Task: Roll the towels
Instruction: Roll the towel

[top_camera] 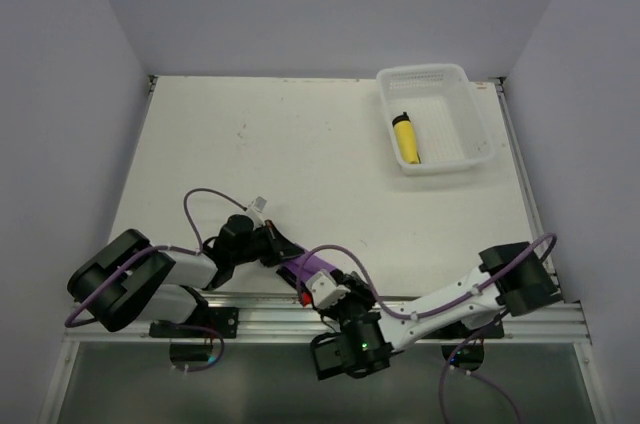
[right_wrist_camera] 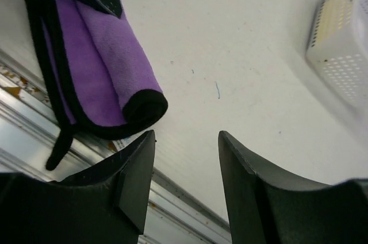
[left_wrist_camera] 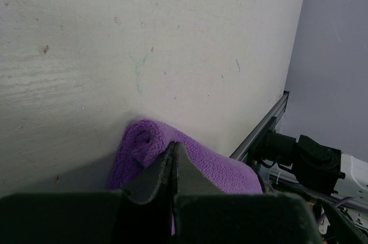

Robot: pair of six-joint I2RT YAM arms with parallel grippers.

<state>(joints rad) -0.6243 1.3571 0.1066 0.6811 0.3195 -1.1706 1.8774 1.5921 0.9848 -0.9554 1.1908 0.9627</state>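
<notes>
One white table (top_camera: 300, 144) fills the top view, with an aluminium rail (top_camera: 260, 309) along its near edge; all positions below are referenced to that rail.

Left arm (top_camera: 150, 279): based at the rail's left end, reaching right along it.
Right arm (top_camera: 450, 299): based at the rail's right end, folded back left so its wrist sits over the rail's middle.

White perforated basket (top_camera: 470, 134): well apart from the rail, at the table's far right corner.

Left gripper (left_wrist_camera: 174, 151): just beyond the rail's middle. Fingers pressed together, tips down against the purple cloth. Cannot tell whether any cloth is caught between them.
Right gripper (right_wrist_camera: 186, 140): above the rail's middle. Fingers spread, nothing between them, clear of the cloth.

Purple towel (right_wrist_camera: 98, 65): on the table, touching the rail at its middle. Partly rolled: one end curled in a spiral by the left fingertips, black edging showing at the other end.
Yellow towel (top_camera: 406, 139): rolled, lying inside the basket, well apart from the rail.

Black loop (right_wrist_camera: 57, 152) of the purple towel: hangs over the rail.
</notes>
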